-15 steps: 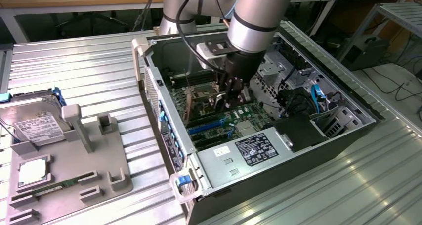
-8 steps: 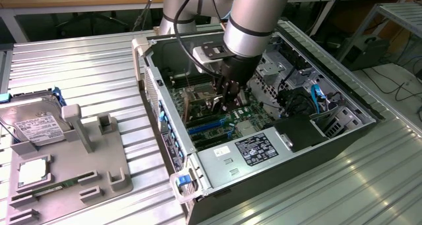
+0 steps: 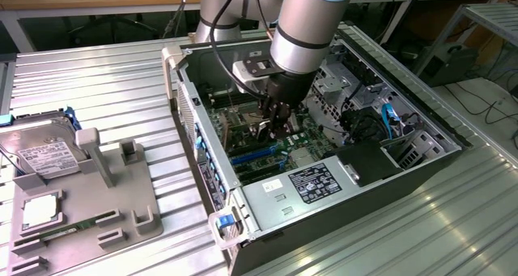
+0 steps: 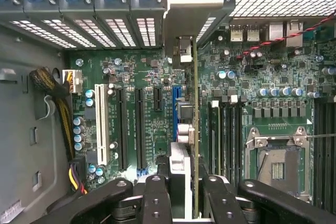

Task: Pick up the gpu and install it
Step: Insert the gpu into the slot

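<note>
The gpu [image 4: 195,129] stands edge-on inside the open computer case [image 3: 453,144], a thin green board with a silvery bracket at its far end, held upright over the motherboard [image 4: 142,66]. In the wrist view it runs as a narrow line from the jaws up toward the rear wall of the case, just beside the blue expansion slot [image 4: 176,114] and between that slot and the dark memory slots [image 4: 223,135]. Its bracket end reaches the row of perforated slot covers [image 4: 84,30] with their blue clips.

The gripper [image 4: 186,195] has its jaws closed on the near end of the gpu, the black fingers [image 4: 155,198] pressing in from both sides of the card. In the exterior view the gripper [image 3: 273,125] hangs from the grey arm [image 3: 312,21] deep in the case, low over the motherboard [image 3: 267,151].

Around it, the empty processor socket [image 4: 275,161] with its metal frame lies to one side, and a white slot [image 4: 101,124] and a bundle of yellow and black cables [image 4: 65,114] to the other. A labelled power supply [image 3: 312,182] sits at the near end of the case.

On the ribbed metal worktop [image 3: 105,88], at the exterior view's left, a grey fixture tray [image 3: 89,209] carries a silver hard drive [image 3: 48,158], well apart from the case.
</note>
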Motion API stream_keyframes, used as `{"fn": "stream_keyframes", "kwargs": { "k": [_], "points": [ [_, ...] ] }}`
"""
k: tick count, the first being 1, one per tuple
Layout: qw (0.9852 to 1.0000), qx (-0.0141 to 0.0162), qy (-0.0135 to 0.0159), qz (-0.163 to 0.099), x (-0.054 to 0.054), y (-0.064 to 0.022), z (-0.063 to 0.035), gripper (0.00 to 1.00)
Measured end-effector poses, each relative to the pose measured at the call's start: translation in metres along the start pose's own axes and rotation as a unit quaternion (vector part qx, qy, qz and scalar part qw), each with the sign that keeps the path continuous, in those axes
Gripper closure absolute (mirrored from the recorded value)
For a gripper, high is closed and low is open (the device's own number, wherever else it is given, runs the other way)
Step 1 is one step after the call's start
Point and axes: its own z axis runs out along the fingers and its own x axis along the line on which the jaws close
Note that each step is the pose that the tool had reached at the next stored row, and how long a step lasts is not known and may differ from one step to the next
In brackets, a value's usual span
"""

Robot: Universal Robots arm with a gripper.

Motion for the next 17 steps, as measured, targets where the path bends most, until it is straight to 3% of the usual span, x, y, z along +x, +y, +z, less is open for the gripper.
{"fn": "stream_keyframes", "kwargs": {
  "k": [17],
  "points": [
    [1.0000,-0.0005,0.0000,0.000,0.000,0.0160,0.0169,0.71]
  ]
}}
